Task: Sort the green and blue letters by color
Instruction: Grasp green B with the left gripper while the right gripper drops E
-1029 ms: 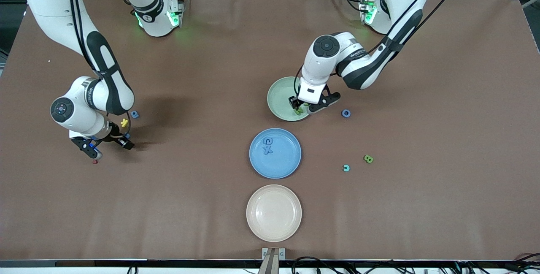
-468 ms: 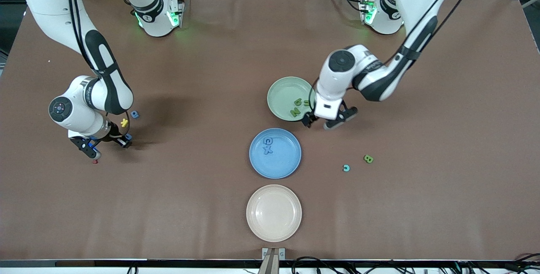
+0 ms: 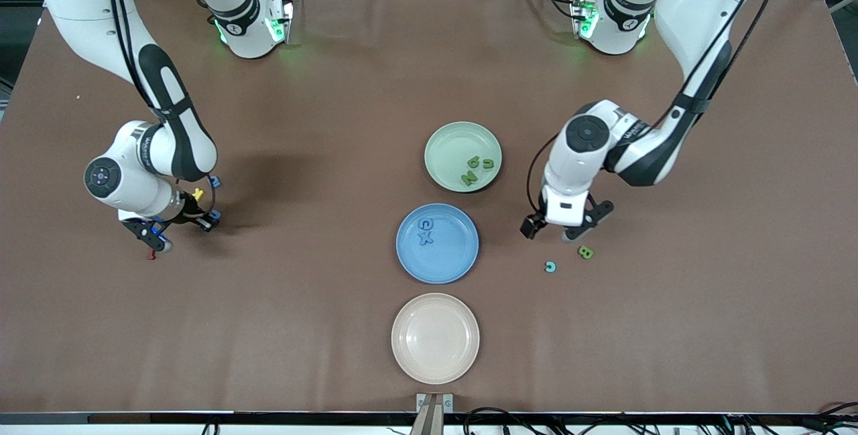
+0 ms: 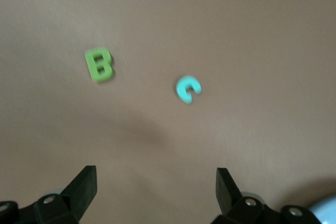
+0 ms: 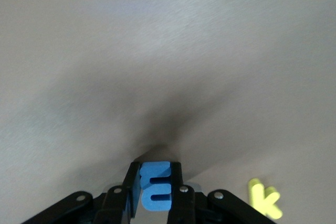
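Observation:
My left gripper (image 3: 558,230) is open and empty over the bare table, beside a green B (image 3: 586,252) and a teal C (image 3: 550,267). Both show in the left wrist view, the B (image 4: 99,65) and the C (image 4: 187,89), ahead of the left gripper (image 4: 156,182). My right gripper (image 5: 156,179) is shut on a blue E (image 5: 156,187), low over the table at the right arm's end (image 3: 181,226). Three green letters (image 3: 469,178) lie in the green plate (image 3: 439,143). Two blue letters (image 3: 425,238) lie in the blue plate (image 3: 456,261).
A beige plate (image 3: 435,338) lies nearest the front camera. By the right gripper lie a yellow K (image 3: 197,194), a small blue letter (image 3: 214,181) and a dark red letter (image 3: 151,256). The K (image 5: 265,199) shows in the right wrist view.
My left gripper let go of a green letter in the green plate and moved away to over the table by the B and C. My right gripper closed on the blue E.

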Available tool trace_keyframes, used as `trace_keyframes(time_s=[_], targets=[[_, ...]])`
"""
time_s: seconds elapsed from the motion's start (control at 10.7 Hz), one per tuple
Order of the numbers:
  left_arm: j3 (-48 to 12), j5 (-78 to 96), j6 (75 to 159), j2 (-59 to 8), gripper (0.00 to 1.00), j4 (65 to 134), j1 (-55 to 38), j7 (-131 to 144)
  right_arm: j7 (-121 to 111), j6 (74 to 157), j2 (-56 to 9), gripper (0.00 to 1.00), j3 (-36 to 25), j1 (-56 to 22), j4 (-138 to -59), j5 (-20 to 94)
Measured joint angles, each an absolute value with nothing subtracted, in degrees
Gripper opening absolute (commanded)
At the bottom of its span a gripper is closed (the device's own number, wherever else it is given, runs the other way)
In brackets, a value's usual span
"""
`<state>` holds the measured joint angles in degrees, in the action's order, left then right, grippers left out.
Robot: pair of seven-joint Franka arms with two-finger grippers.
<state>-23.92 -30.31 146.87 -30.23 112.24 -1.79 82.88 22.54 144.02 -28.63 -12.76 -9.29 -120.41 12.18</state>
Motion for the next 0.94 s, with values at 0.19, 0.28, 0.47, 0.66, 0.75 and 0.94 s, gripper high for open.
trace_keyframes(time_s=[0.19, 0.28, 0.47, 0.66, 0.75, 0.94], targets=[[-22.3, -29.9, 146.8, -32.4, 1.00, 109.9, -0.4, 83.1, 21.5, 143.4, -28.2, 0.10, -10.9, -9.4, -119.1, 12.2], [-22.0, -29.8, 146.8, -33.8, 1.00, 108.8, 0.6, 83.2, 21.0, 143.3, -27.7, 0.10, -10.2, -9.8, -118.3, 12.2], [-21.9, -29.1, 146.8, -36.4, 1.00, 107.0, 2.9, 83.2, 20.4, 143.0, -26.9, 0.10, -9.6, -13.1, -116.0, 12.1], [-21.8, -29.1, 145.9, -37.7, 1.00, 106.4, 4.1, 83.1, 20.3, 142.9, -26.9, 0.10, -9.4, -18.0, -113.4, 12.1], [-21.9, -29.1, 145.2, -38.2, 1.00, 106.1, 4.2, 83.1, 20.3, 142.9, -27.2, 0.10, -9.3, -20.8, -111.9, 12.1], [-21.9, -29.1, 144.4, -38.9, 1.00, 105.7, 4.1, 83.0, 20.4, 142.9, -28.5, 0.10, -9.2, -25.6, -108.5, 12.2]])
